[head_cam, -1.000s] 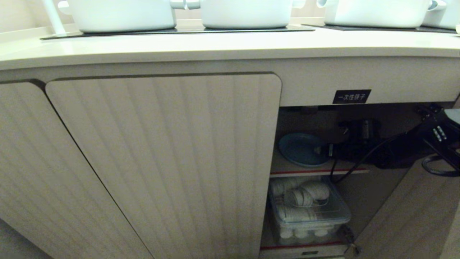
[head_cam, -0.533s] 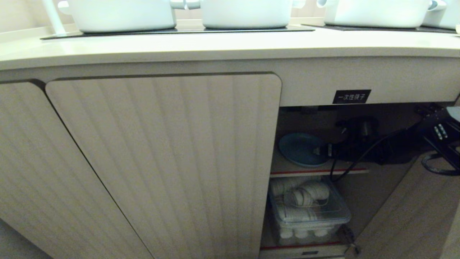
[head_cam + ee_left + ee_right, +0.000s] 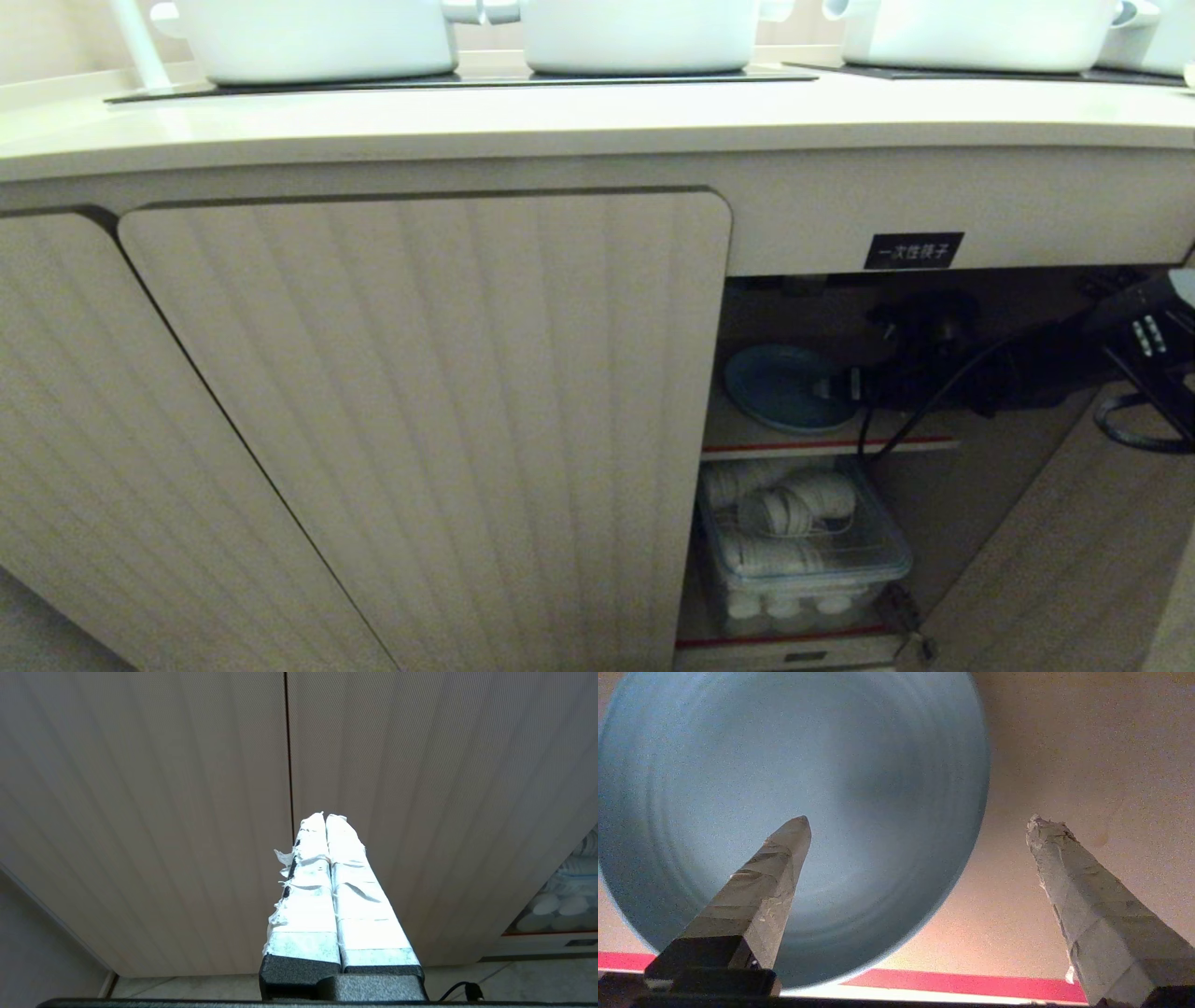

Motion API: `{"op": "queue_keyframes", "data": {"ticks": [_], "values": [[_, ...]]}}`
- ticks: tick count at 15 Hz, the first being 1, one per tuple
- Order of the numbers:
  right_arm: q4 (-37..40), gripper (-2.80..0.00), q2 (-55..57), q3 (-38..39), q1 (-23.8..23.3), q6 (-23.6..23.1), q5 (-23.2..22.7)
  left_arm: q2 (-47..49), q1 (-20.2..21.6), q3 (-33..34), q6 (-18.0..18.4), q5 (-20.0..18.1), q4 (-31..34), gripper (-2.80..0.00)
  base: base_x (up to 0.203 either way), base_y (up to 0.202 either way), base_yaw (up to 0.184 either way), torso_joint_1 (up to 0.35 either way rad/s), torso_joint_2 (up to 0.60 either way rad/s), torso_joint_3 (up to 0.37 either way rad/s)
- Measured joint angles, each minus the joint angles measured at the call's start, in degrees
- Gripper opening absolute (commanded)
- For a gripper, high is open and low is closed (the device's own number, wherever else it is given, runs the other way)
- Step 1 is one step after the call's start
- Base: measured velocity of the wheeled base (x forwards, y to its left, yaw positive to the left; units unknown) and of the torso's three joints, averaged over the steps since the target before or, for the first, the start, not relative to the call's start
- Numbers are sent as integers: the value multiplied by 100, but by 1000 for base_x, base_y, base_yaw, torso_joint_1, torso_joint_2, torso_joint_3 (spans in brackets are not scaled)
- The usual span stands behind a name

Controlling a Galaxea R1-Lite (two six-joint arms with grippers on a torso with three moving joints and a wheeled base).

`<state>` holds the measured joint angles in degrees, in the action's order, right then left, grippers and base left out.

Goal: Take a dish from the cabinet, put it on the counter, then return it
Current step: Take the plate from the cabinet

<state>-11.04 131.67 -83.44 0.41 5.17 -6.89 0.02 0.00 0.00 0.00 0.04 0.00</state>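
The right gripper point(image 3: 915, 821) is inside the open cabinet point(image 3: 420, 420), its two tape-wrapped fingers point(image 3: 780, 858) spread wide apart and holding nothing. One finger hangs over the face of the round, shallow, light-blue plate point(image 3: 794, 812); the other is over the bare shelf point(image 3: 1087, 765) just beside the plate's rim, so the rim lies between them. Whether either finger touches the plate cannot be told. In the head view the black right arm point(image 3: 1027, 373) reaches in from the right side of the plate point(image 3: 780, 387), which lies flat on the upper inner shelf point(image 3: 747, 434), whose front edge carries a red strip.

The left gripper point(image 3: 327, 821) is parked low in front of the beige, vertically ribbed cabinet doors, its white-taped fingers pressed together and empty.

By the look of it the task is at its start: the door is open and the gripper is lined up on the plate, but the grasp is not yet made. Lifting it out, setting it on the counter point(image 3: 560, 121) and returning it all remain.

Below the plate's shelf stands a clear plastic box point(image 3: 803, 551) of white cups. Above the plate, on the cabinet's front rail, is a small black label with white characters point(image 3: 913, 250). Higher still, the cream-beige worktop carries black cooktop panels point(image 3: 467, 79) with white pots point(image 3: 635, 37).
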Motion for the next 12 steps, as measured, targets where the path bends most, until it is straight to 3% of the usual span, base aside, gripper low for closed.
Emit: {"op": "queue_keyframes", "data": {"ticks": [12], "values": [[366,0,107,-226,10,-126,4,0,0,0,0,-4,0,-280,0,0,0,0,0,0]]}}
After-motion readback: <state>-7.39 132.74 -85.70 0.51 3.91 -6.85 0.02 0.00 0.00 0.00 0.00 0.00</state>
